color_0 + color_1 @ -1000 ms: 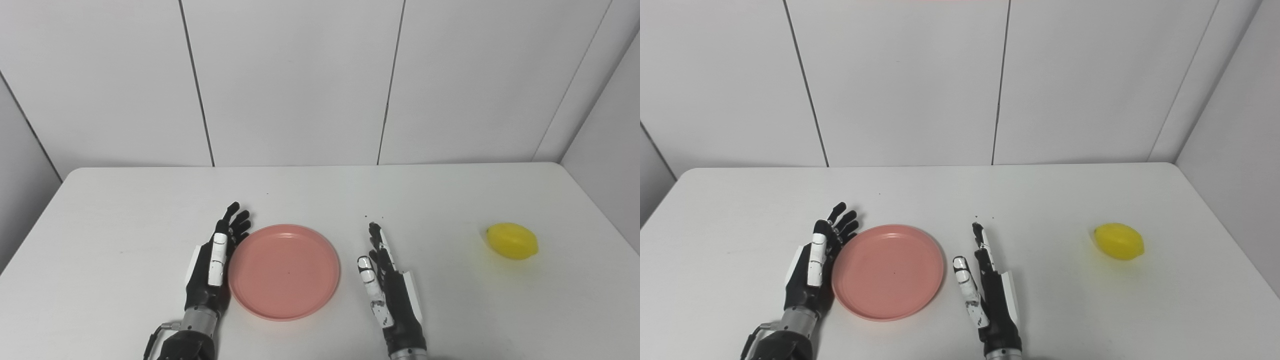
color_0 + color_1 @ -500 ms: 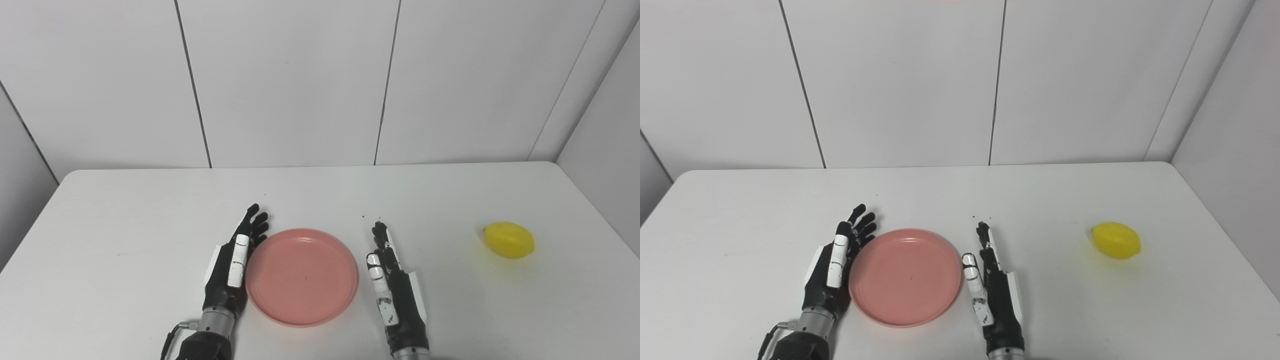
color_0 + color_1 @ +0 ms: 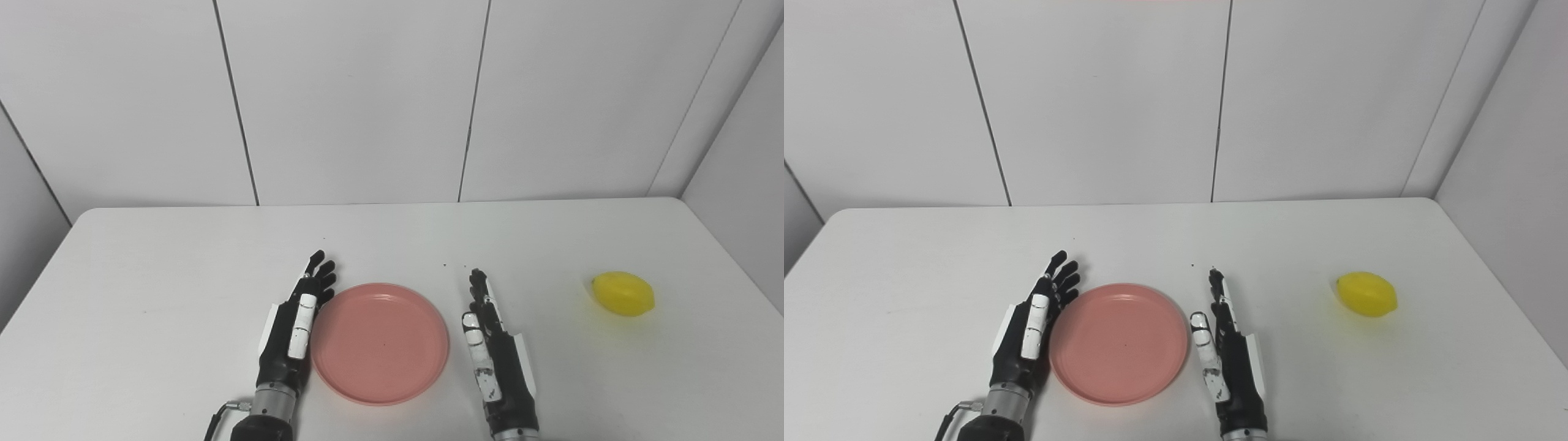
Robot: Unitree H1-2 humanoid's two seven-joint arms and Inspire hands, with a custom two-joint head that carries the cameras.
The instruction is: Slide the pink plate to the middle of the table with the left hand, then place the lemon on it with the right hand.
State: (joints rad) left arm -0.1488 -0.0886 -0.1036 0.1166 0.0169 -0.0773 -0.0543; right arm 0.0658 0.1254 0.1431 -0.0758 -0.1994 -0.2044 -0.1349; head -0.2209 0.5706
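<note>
The pink plate (image 3: 381, 341) lies flat on the white table (image 3: 184, 257), near its middle and toward the front edge. My left hand (image 3: 295, 331) is open, on edge, with fingers stretched forward, and lies against the plate's left rim. My right hand (image 3: 496, 358) is open and empty, on edge, just right of the plate with a small gap. The yellow lemon (image 3: 623, 294) lies on the table far to the right, well apart from both hands. It also shows in the right eye view (image 3: 1366, 294).
White wall panels stand behind the table's back edge. The table's right edge runs close past the lemon. A few tiny dark specks (image 3: 445, 266) lie on the table behind the plate.
My left hand has pushed the plate to the right along the table. My right hand has shifted right as well, staying beside the plate. The lemon has not moved.
</note>
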